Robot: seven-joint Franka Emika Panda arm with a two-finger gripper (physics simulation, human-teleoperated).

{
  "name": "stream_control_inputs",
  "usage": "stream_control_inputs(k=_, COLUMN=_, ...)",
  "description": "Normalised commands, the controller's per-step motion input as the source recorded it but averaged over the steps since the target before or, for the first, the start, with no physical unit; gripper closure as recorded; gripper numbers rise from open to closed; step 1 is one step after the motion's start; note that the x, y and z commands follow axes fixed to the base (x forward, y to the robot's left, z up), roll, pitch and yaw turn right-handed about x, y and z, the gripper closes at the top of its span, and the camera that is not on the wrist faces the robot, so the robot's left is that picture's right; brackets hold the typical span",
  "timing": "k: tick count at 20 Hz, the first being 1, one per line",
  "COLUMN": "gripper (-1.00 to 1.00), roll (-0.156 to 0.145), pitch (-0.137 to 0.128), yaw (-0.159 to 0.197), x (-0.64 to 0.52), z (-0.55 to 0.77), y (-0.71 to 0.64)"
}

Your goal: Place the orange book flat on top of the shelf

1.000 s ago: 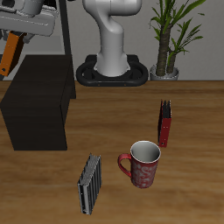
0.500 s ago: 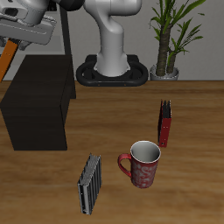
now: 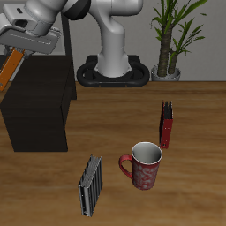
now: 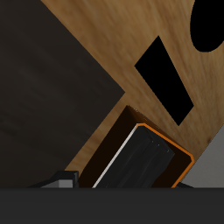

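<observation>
Orange book (image 3: 10, 71) gripped in tool (image 3: 19, 55), tilted above shelf (image 3: 37, 110).

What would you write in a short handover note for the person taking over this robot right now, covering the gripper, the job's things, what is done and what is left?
Gripper: shut on the orange book, held tilted in the air at the far side of the shelf.
Shelf: its flat top has nothing on it yet.
Done: book picked up and carried to the shelf.
Left: bring the book over the top, turn it flat, lower it, open the fingers.
Elsewhere on the table: red book, mug and grey book, all away from the shelf.
</observation>
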Motion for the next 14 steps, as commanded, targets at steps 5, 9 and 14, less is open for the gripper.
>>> stream_control_inputs(k=5, gripper=1.00, roll=-0.007, pitch=0.021, yaw=0.006, x=0.15, z=-0.12, y=0.16)
stream_control_inputs(k=9, gripper=1.00, roll=0.038, pitch=0.024, yaw=-0.011, x=0.13, z=-0.15, y=0.28)
stream_control_inputs(k=14, gripper=1.00, roll=0.019, pitch=0.024, yaw=-0.006, x=0.12, z=-0.07, y=0.22)
